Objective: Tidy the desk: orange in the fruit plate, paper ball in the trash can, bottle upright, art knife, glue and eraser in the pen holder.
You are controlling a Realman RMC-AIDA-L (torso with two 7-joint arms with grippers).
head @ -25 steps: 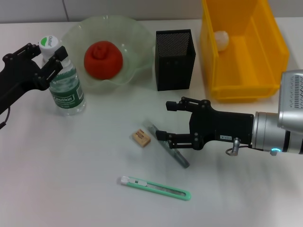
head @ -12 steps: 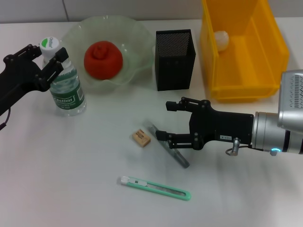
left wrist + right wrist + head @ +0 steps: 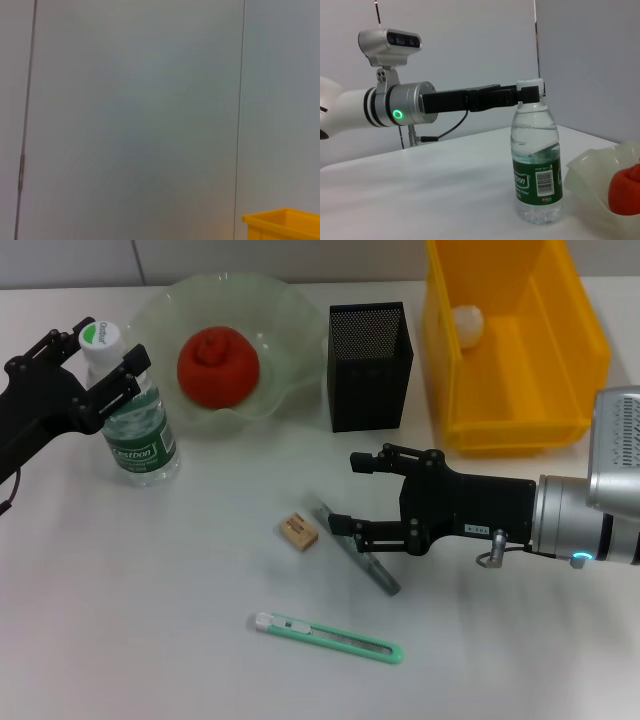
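Already sorted: orange (image 3: 218,365) in fruit plate (image 3: 285,310), paper ball (image 3: 468,324) in trash can (image 3: 580,350), bottle (image 3: 135,420) upright, neck between the spread fingers of the left end effector (image 3: 100,355) — no grip. Left to do: glue (image 3: 355,562) at the open right end effector (image 3: 345,495), eraser (image 3: 298,531) just beyond, art knife (image 3: 328,636) nearer the robot, pen holder (image 3: 370,365) beyond. Shown from the head and the right wrist — bottle standing free on the counter (image 3: 420,190).

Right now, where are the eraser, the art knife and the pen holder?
eraser (image 3: 298,530), head view, on its tan top face.
art knife (image 3: 330,637), head view, on the middle of its green handle.
pen holder (image 3: 372,380), head view, on its black mesh front wall.
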